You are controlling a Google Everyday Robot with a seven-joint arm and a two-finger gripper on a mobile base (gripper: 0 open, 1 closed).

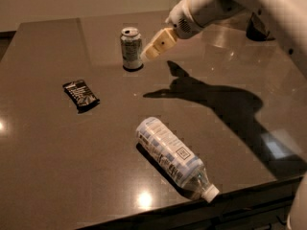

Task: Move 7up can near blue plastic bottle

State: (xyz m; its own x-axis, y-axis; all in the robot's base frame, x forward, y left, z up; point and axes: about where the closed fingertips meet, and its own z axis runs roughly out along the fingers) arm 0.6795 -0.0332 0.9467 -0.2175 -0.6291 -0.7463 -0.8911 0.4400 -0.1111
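The 7up can (131, 48) stands up at the far side of the brown counter (48, 166). The claw (148, 54) hangs just to the right of the can, very close to it. The claw is open. The blue plastic bottle (170, 155) lies on its side by the near edge, well apart from the can. A black snack bar wrapper (80, 93) lies flat on the left.

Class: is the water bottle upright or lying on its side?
Lying on its side: the bottle rests lengthwise on the table, its cap pointing at the near edge. The end effector hangs beside the can.
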